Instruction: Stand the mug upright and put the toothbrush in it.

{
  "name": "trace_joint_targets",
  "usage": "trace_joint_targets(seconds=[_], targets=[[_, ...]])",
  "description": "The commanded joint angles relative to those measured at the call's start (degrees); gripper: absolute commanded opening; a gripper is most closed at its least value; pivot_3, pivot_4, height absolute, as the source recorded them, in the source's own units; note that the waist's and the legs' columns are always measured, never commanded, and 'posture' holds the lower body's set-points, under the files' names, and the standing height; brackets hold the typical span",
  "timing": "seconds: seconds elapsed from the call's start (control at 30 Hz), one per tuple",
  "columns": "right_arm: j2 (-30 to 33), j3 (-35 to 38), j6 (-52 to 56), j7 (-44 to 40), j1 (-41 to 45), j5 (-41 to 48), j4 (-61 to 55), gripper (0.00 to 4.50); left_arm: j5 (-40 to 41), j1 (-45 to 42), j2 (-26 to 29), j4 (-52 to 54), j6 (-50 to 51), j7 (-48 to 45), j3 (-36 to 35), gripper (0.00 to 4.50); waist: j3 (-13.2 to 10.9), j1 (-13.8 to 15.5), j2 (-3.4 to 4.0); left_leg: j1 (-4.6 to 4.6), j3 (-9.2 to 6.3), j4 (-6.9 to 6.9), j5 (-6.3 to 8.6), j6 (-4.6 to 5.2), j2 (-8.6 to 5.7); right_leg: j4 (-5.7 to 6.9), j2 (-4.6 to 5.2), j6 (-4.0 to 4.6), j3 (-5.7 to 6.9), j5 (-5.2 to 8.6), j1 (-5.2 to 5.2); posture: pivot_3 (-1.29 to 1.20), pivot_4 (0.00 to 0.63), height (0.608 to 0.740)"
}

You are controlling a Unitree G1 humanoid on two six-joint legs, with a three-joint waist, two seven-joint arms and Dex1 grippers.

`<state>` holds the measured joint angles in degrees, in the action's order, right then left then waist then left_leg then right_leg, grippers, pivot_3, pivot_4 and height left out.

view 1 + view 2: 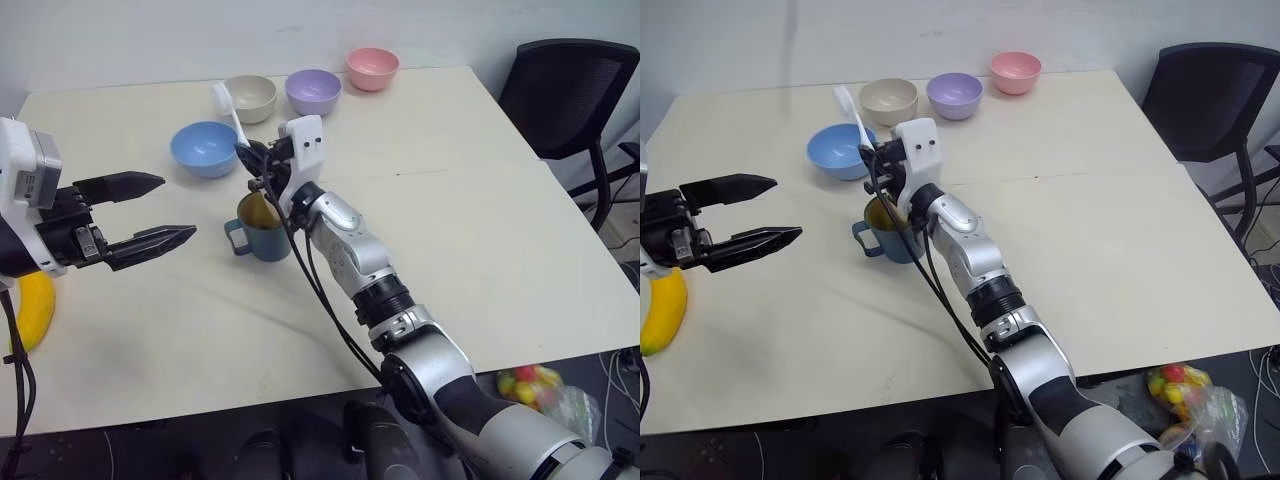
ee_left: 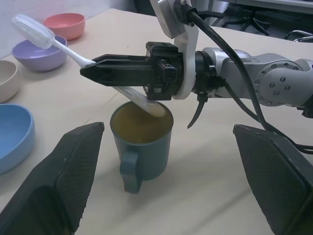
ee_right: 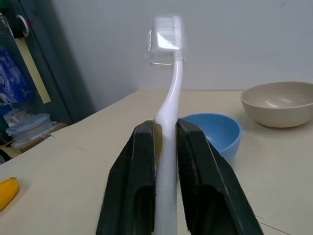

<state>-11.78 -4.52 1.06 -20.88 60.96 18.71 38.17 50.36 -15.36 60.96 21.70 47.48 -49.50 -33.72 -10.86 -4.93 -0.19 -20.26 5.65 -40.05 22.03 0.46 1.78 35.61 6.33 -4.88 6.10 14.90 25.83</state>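
Slanting toothbrush (image 2: 73, 56) between right gripper (image 2: 93, 73) fingers, over mug (image 2: 142, 142)

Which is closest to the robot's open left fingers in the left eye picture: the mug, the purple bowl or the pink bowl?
1. mug, just beside the left gripper.
2. purple bowl, far side of table.
3. pink bowl, farthest, at the back edge.

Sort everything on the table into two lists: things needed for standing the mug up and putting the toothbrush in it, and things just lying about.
Needed: mug, upright; toothbrush, between the right gripper's fingers, its lower end over the mug's mouth.

Lying about: blue bowl, cream bowl, purple bowl, pink bowl, banana.
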Motion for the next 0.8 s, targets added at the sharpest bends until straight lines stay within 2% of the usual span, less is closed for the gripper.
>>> trace_joint_targets(seconds=[0.03,0.17,0.27,0.37,0.43,0.53,0.6,0.67,0.73,0.8], targets=[[-8.52,-0.44,-1.58,-1.29,1.67,1.44,-1.34,1.99,-0.07,-1.37,1.28,0.41,-0.96,0.06,-0.83,4.50,0.00,0.01,0.00,0.00,0.00,0.00,0.00,0.00,0.00,0.00,0.00,0.00,0.00,0.00,0.00,0.00,0.150,0.740],[-7.24,-1.53,-0.35,-1.73,-1.04,1.61,-4.59,3.44,-0.25,-1.90,1.29,0.02,-1.20,-0.11,-0.07,4.50,0.00,0.00,0.00,0.00,-0.01,0.00,0.00,0.00,0.00,0.00,0.00,0.00,0.00,0.00,0.00,0.00,0.150,0.740],[-4.58,-3.24,3.01,-2.30,-5.20,2.15,-11.75,4.43,-0.58,-2.36,1.13,-0.52,-1.42,-0.32,0.62,4.50,0.00,0.03,0.00,-0.01,-0.01,0.01,0.00,0.00,0.00,0.00,-0.01,0.00,0.01,0.00,0.01,0.00,0.150,0.740],[-0.89,-5.02,8.36,-3.44,-9.28,2.72,-20.54,4.48,-0.48,-2.71,0.71,-0.95,-1.41,-0.45,1.35,4.50,0.01,0.17,-0.02,-0.02,-0.08,0.01,0.00,-0.01,0.00,0.01,0.00,0.00,0.02,0.00,0.00,0.00,0.150,0.740],[3.53,-4.90,15.54,-4.99,-11.49,5.41,-28.80,4.48,-0.72,-2.30,0.21,-1.13,-1.79,-0.82,2.24,4.50,0.01,0.43,-0.02,-0.04,-0.09,-0.01,0.00,-0.01,-0.04,0.00,0.04,0.00,0.01,0.00,-0.03,0.00,0.150,0.740],[14.04,-3.20,28.13,-10.87,-13.70,11.20,-41.18,4.48,-2.03,-0.91,-0.15,-1.46,-3.04,-1.71,2.73,4.50,-0.01,1.08,0.01,-0.10,-0.14,-0.09,-0.01,0.02,-0.06,0.00,0.07,0.00,0.05,0.00,-0.05,0.00,0.150,0.740],[23.29,-0.95,35.06,-16.66,-15.80,16.11,-47.87,4.48,-2.56,1.18,0.34,-1.72,-3.08,-2.98,1.57,4.50,0.00,1.84,0.00,-0.09,-0.13,-0.12,-0.01,0.05,-0.10,-0.01,0.10,-0.01,0.04,0.00,-0.04,0.00,0.150,0.740],[36.46,3.40,40.37,-24.41,-19.51,20.21,-52.86,4.48,-4.29,4.73,1.15,-1.83,-4.17,-4.90,-1.27,4.50,0.00,2.69,-0.01,-0.10,-0.20,-0.11,-0.01,0.06,-0.08,-0.07,0.10,-0.01,0.10,0.00,-0.06,0.00,0.150,0.740],[49.97,8.63,44.09,-31.94,-23.39,22.67,-54.20,4.48,-5.80,8.66,2.57,-2.94,-4.48,-8.05,-4.95,4.50,-0.02,3.42,-0.01,-0.12,-0.17,-0.04,0.03,0.09,-0.04,-0.20,0.06,0.00,0.15,0.00,-0.07,0.00,0.150,0.740],[58.58,11.34,44.98,-37.70,-26.38,24.10,-54.49,4.48,-6.71,11.37,3.63,-3.94,-4.94,-10.76,-7.20,4.50,-0.04,3.54,-0.01,-0.14,-0.16,0.00,0.06,0.14,-0.05,-0.30,0.04,0.00,0.27,0.00,-0.07,0.00,0.150,0.740]])
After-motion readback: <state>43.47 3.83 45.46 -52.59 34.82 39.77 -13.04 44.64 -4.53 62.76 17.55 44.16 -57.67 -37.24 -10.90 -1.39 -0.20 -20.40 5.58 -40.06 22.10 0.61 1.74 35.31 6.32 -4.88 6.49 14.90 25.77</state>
